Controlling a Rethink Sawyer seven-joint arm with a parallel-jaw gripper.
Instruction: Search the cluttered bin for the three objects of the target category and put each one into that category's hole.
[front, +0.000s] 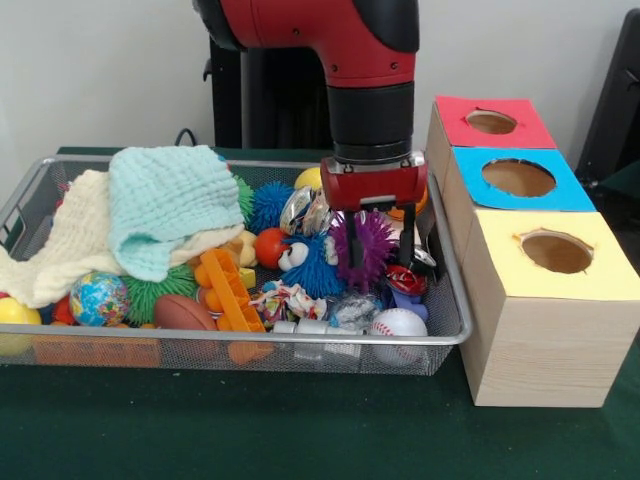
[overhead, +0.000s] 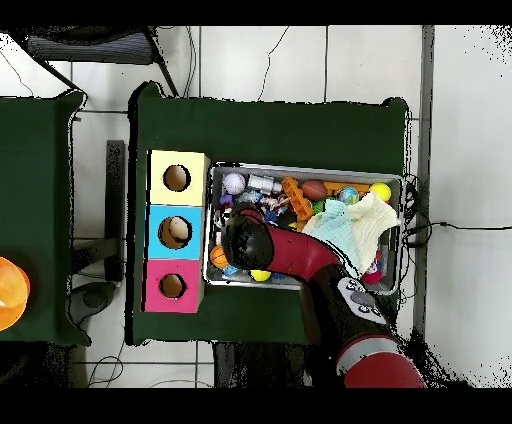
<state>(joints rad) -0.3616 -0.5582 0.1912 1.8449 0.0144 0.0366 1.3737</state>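
The wire mesh bin (front: 250, 341) holds many toys and also shows in the overhead view (overhead: 300, 167). My gripper (front: 381, 262) is open and reaches down into the bin's right end. One finger (front: 355, 250) stands against a purple spiky ball (front: 372, 240), and the other is by the right wall. A red and blue toy (front: 405, 283) lies just below the tips. Beside the bin stand three wooden boxes with holes: a red top (front: 492, 122), a blue top (front: 520, 178) and a yellow top (front: 556, 252). In the overhead view the arm (overhead: 270, 245) hides the gripper.
The bin also holds a mint cloth (front: 170, 205) on a cream cloth (front: 60, 245), a globe ball (front: 99, 298), a brown football (front: 184, 312), an orange plastic toy (front: 225, 290), a blue furry toy (front: 310, 262), a red ball (front: 269, 247) and a baseball (front: 398, 323).
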